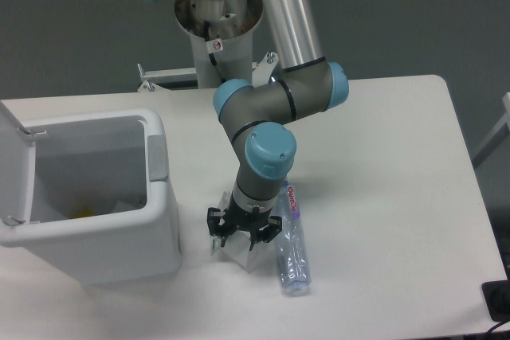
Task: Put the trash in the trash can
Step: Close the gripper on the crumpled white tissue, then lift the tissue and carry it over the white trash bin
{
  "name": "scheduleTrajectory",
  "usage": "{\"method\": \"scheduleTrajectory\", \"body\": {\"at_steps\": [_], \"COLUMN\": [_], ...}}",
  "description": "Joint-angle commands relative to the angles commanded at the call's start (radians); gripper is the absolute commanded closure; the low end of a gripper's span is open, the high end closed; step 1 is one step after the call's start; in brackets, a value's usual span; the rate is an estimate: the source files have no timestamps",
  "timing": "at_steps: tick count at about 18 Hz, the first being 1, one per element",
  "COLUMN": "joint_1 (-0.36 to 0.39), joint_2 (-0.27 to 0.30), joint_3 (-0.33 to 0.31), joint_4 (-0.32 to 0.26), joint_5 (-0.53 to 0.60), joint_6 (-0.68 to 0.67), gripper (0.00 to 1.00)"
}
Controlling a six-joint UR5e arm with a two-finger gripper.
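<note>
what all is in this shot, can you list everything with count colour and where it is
table: one, white, fills most of the view
trash can: one, white with a grey inside, lid flipped open, on the left of the table; something yellowish and something pale lie at its bottom
plastic bag: one, whitish and see-through, on the table just right of the trash can, under the gripper
water bottle: one, clear with a red-lettered label, lying on the table right beside the bag
black object: one, at the lower right edge, cut off by the frame
arm: one, grey with light blue joints, reaching down from its base at the top
gripper: one, black, down on the bag; whether its fingers are open or shut is unclear
</note>
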Motion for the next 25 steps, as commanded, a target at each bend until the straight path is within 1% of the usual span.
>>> {"method": "scheduleTrajectory", "body": {"at_steps": [3,5,7,9,10,11,13,14,16,17,18,20,21,22,23,25], "joint_1": [0.000,0.002,0.009,0.041,0.052,0.066,0.083,0.087,0.126,0.133,0.138,0.134,0.126,0.111,0.097,0.065], "joint_2": [0.018,0.061,0.104,0.146,0.161,0.182,0.192,0.193,0.196,0.199,0.215,0.274,0.335,0.383,0.420,0.465], "joint_3": [0.012,0.018,0.032,0.044,0.049,0.070,0.138,0.182,0.253,0.279,0.296,0.287,0.255,0.223,0.204,0.167], "joint_4": [0.008,0.008,0.006,0.006,0.006,0.006,0.006,0.006,0.006,0.006,0.006,0.006,0.005,0.003,-0.003,-0.008], "joint_5": [-0.002,-0.018,-0.076,-0.181,-0.199,-0.212,-0.233,-0.260,-0.334,-0.362,-0.368,-0.368,-0.368,-0.364,-0.356,-0.351], "joint_6": [-0.003,-0.002,0.000,-0.006,-0.009,-0.027,-0.070,-0.115,-0.237,-0.289,-0.323,-0.388,-0.408,-0.428,-0.434,-0.436], "gripper": [0.99,1.00,1.00,1.00,1.00,1.00,1.00,1.00,1.00,1.00,1.00,1.00,1.00,1.00,1.00,1.00]}}
